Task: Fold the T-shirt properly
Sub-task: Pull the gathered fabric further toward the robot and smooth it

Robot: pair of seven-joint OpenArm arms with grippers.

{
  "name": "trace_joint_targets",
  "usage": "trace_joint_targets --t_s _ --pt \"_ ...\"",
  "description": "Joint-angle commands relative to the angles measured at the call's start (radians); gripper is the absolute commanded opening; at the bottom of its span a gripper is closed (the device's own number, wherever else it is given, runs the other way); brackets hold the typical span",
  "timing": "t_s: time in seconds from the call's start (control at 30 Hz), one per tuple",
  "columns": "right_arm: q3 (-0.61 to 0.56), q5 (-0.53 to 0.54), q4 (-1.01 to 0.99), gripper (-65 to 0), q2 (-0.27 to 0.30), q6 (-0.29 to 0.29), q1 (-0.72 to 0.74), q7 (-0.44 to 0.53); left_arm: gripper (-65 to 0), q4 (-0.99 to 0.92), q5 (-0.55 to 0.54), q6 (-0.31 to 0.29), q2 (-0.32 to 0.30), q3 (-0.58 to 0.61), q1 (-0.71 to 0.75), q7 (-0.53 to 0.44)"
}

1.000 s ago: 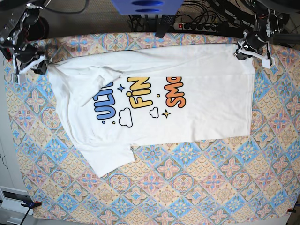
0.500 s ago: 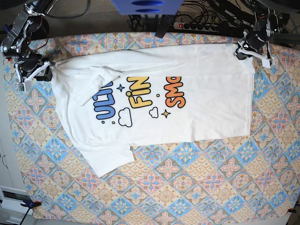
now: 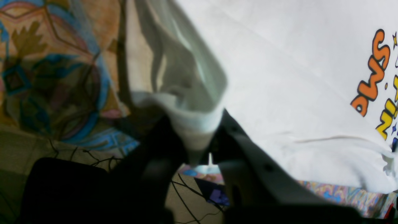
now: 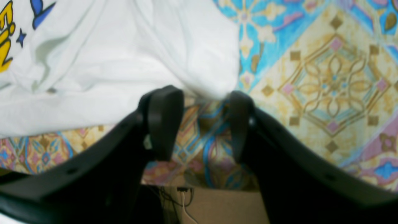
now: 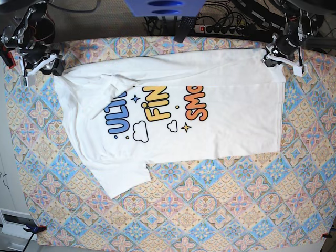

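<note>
Change since earlier: right gripper [image 5: 41, 67] has opened wider by the T-shirt [image 5: 210, 84] corner and shifted up toward the table's far edge; the cloth itself lies as before
Right gripper: jaws stand apart with nothing between them; the right wrist view shows the patterned tablecloth [image 4: 326, 81] through the gap, and the shirt's edge lying just beyond the fingertips [image 4: 163, 121]
Left gripper [image 3: 199, 149]: clamped on a bunched fold of the shirt's hem corner, seen close in the left wrist view; from the base view only its position at the shirt's far right corner [image 5: 274, 56] can be made out
Only in the base view: whole garment outline, one sleeve [image 5: 123, 181] jutting toward the near edge, a power strip [image 5: 223, 29] behind the table
Writing: blue "ULT…" partly hidden by a fold, yellow "FiN…", orange "SMO…", cut off at the upper fold; clouds and stars beside them; left wrist view shows the orange letters [image 3: 371, 71] upside down
Position: T-shirt spread flat on the far half of the tablecloth [image 5: 210, 210], print up
Axis: long axis runs left to right in the base view, hem at that view's right, shoulders at its left
</note>
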Motion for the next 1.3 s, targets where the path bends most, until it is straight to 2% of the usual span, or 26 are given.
trace_joint_targets --t_s 0.0,0.17,0.37,0.47,0.6,1.03,1.13,1.27 --pt "0.003 0.024 0.013 -37.8 0.018 0.004 0.007 0.022 -65.0 0.013 -0.007 -0.005 -0.011 -0.005 0.002 -0.011" --pt "0.006 0.026 -0.061 -36.6 0.005 0.004 0.009 0.022 -65.0 0.013 -0.007 -0.005 -0.009 -0.005 -0.001 -0.011" --pt "0.007 0.026 -0.159 -28.0 0.005 0.004 0.013 0.028 -65.0 0.012 -0.007 -0.005 -0.009 -0.005 -0.018 -0.011" --pt "0.007 0.027 -0.179 -25.8 0.005 0.004 0.013 0.031 -65.0 0.012 -0.007 -0.005 -0.011 -0.005 -0.018 -0.011" --pt "0.007 0.027 -0.191 -25.7 0.005 0.004 0.016 0.033 -65.0 0.012 -0.007 -0.005 -0.012 -0.005 -0.020 -0.011" --pt "0.007 0.024 -0.300 -25.9 0.004 0.004 0.161 0.033 -65.0 0.012 -0.007 -0.005 -0.011 0.021 -0.020 -0.011" --pt "0.007 0.023 -0.300 -31.7 0.004 0.004 0.170 0.033 -65.0 0.012 -0.007 -0.005 -0.012 0.019 -0.020 -0.011" --pt "0.030 0.023 -0.300 -50.3 0.004 0.004 0.167 0.033 -65.0 0.012 -0.007 -0.005 -0.012 0.018 -0.020 -0.011"
